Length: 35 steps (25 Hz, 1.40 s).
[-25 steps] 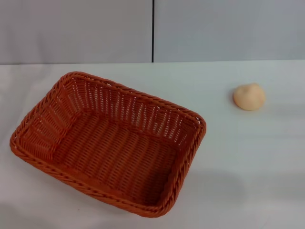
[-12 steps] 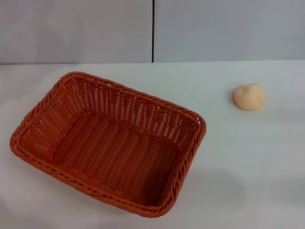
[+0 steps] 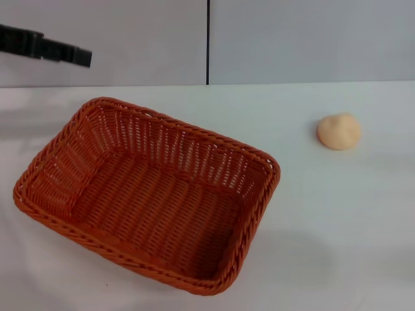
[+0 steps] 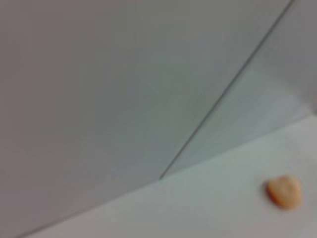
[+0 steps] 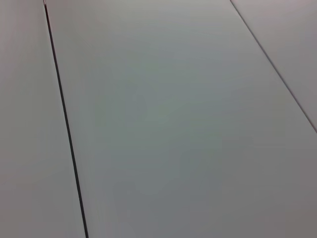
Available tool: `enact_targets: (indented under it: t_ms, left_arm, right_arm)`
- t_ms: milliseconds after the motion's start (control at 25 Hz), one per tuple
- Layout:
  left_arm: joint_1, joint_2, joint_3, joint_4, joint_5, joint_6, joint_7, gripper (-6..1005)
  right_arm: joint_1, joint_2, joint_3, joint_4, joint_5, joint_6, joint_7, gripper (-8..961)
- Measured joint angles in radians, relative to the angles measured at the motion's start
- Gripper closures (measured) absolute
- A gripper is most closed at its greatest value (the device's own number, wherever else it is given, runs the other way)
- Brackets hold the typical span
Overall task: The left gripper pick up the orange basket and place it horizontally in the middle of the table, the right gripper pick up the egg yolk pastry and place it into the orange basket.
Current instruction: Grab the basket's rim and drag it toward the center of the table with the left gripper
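Note:
The orange basket lies at an angle on the left half of the white table, with nothing inside it. The egg yolk pastry, a small pale peach dome, rests on the table's right side, well apart from the basket; the left wrist view also catches the pastry. My left gripper reaches in from the upper left edge of the head view. It hangs in the air above and behind the basket's far left corner, touching nothing. No view shows my right gripper.
A grey panelled wall with a dark vertical seam rises right behind the table's far edge. The right wrist view shows only a grey panelled surface with dark seams.
My left gripper has come into the head view at the upper left, where it did not show before. Basket and pastry have not moved.

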Motion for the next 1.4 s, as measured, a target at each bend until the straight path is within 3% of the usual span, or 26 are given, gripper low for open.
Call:
enact_targets:
  t_ms: [280, 560, 1400]
  left_arm:
    - [-0.053, -0.027, 0.008, 0.031, 0.217, 0.088, -0.049, 204]
    - [-0.070, -0.074, 0.039, 0.003, 0.420, 0.075, -0.053, 204]
    - [-0.079, -0.085, 0.090, -0.123, 0.517, 0.015, -0.046, 222]
  right_arm:
    - [0.003, -0.001, 0.002, -0.006, 0.000, 0.002, 0.002, 369]
    - [0.003, -0.001, 0.002, -0.006, 0.000, 0.015, 0.002, 369]
    - [-0.002, -0.001, 0.001, -0.003, 0.000, 0.035, 0.003, 369]
